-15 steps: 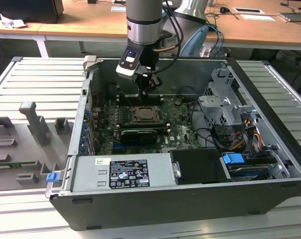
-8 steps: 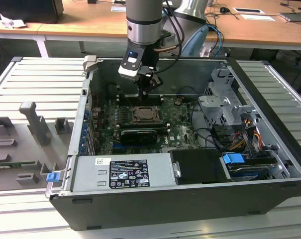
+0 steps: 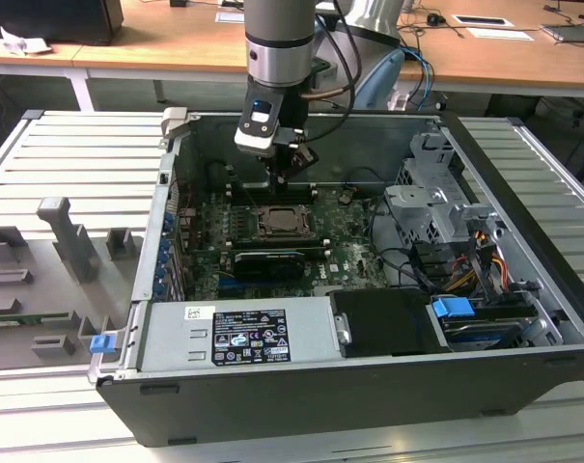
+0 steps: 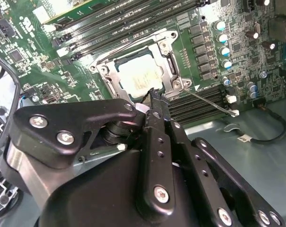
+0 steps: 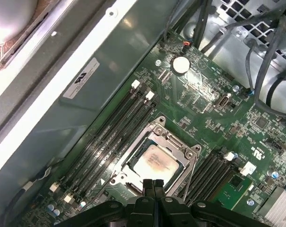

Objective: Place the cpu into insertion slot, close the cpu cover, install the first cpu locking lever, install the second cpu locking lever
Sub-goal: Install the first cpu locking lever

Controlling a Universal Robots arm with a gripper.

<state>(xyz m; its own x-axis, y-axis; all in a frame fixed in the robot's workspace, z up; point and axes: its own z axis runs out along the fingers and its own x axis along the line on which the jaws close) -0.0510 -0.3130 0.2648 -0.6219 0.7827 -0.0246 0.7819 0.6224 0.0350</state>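
One cpu cover [image 5: 173,142] edge hidden behind tool [image 5: 152,185]; cpu [image 5: 154,163] mostly visible.

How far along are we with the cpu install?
Done: cpu is seated with the cover down over it. In hand: gripper, jaws shut, tip at the cover's edge. Left: one lever juts out over the memory slots, apparently unlatched; the other I cannot judge.
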